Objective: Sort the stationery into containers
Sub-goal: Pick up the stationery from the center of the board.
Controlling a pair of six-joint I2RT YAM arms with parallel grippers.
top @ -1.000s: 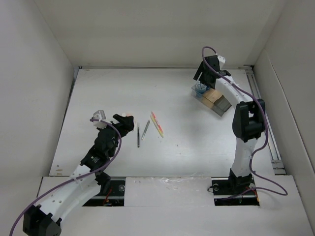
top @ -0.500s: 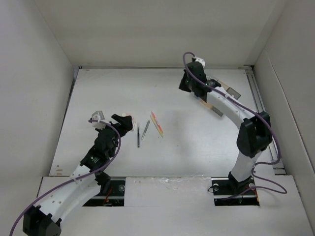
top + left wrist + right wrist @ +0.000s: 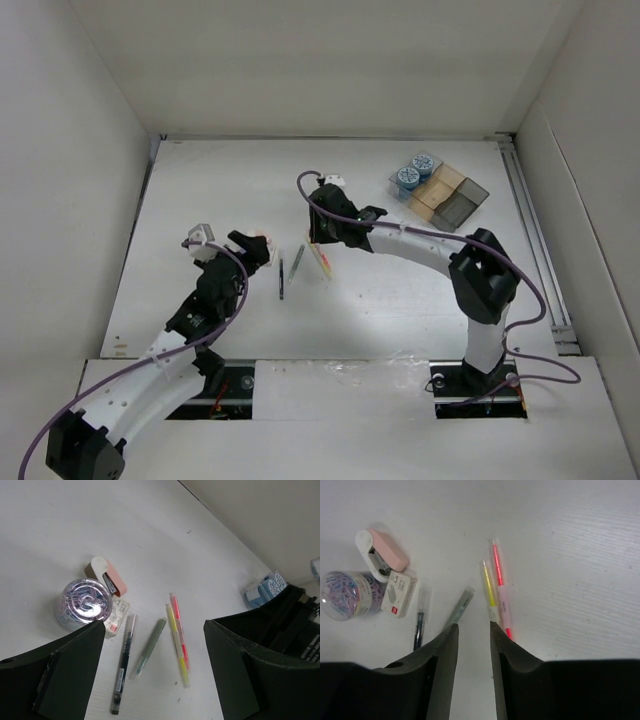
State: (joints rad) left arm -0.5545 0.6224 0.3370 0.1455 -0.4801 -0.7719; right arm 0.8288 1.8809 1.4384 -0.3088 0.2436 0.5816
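The right gripper [image 3: 474, 627] hangs low over the white table [image 3: 200, 190], jaws narrowly parted with nothing between them, its tips just short of the grey-green pen [image 3: 460, 609], the slim yellow pen [image 3: 490, 592] and the slim pink-orange pen [image 3: 501, 595]. The left gripper [image 3: 155, 630] stands wide open and empty near the thin dark pen [image 3: 122, 667]. Both round blue-and-white rolls [image 3: 407, 178] sit in the clear divided plastic tray [image 3: 462, 207] at the far right.

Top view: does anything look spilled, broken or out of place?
Nothing looks spilled or broken. The organizer tray sits askew to the table edge, holding two blue rolls; four pens lie loose mid-table, not sorted.
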